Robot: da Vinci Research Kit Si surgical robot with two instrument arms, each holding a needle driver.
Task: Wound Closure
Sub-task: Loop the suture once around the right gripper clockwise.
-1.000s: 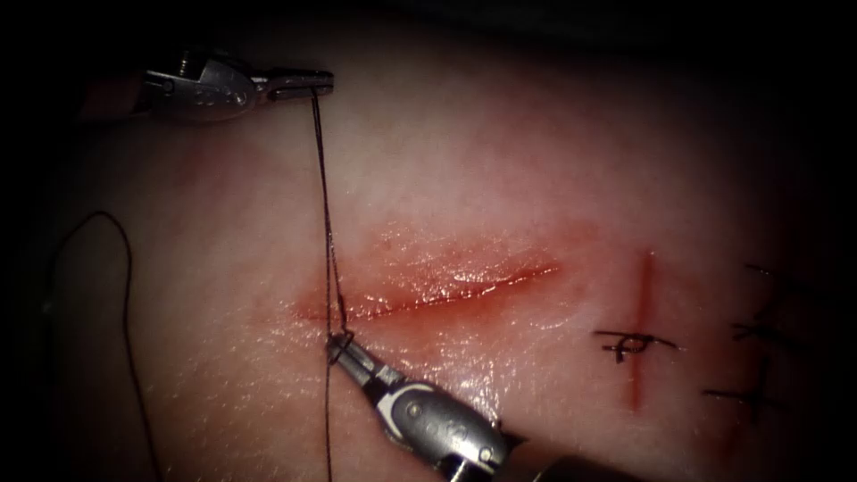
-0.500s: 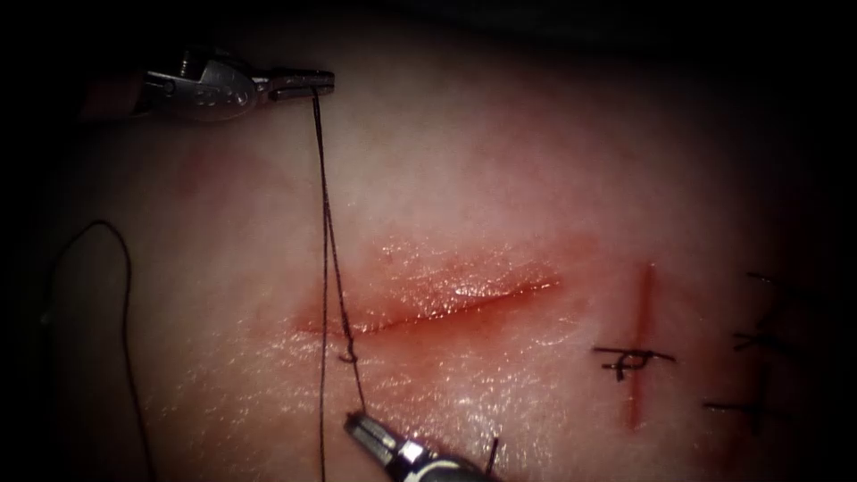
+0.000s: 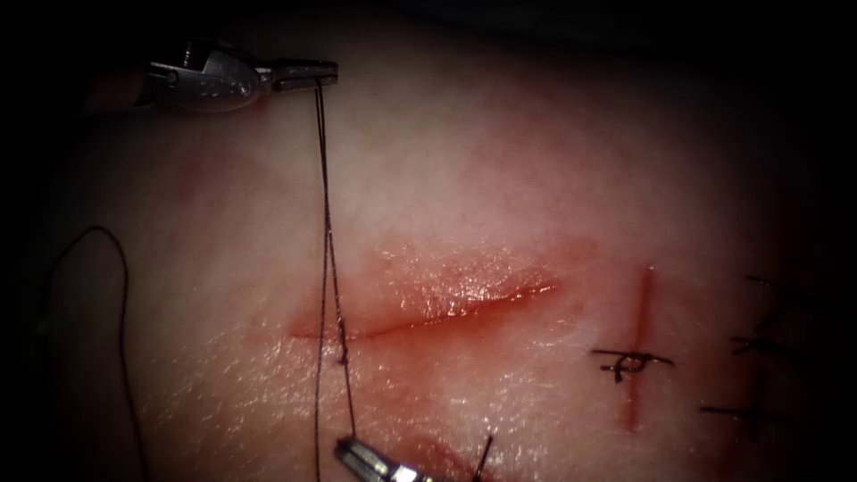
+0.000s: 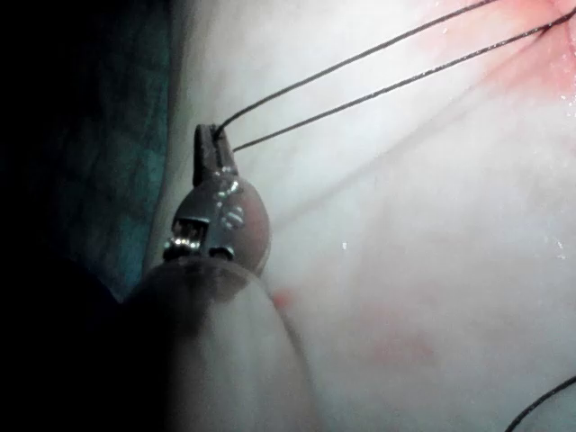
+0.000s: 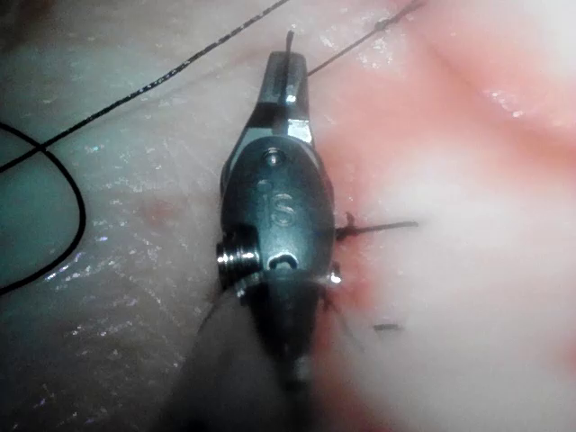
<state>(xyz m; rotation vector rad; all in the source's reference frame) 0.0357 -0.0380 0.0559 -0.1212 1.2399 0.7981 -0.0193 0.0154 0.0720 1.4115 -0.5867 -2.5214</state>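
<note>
Occlusions and cut-offs, endoscope view

Right tool [image 3: 350,451] cropped by bottom edge past its tips. Left tool [image 3: 308,73] shaft lost in dark. Thread [image 3: 327,232] strands run off bottom edge; knot [image 3: 342,357] too small to resolve. Needle position indeterminate.

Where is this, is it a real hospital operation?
Probably not: it looks like a suturing practice bench. Two robot tools, the left end effector and right end effector, each hold thread over a slab of tissue with a cut and finished stitches.

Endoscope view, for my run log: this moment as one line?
left gripper: shut on thin dark thread | right gripper: shut on thread | knot: at red cut in pale tissue
</note>
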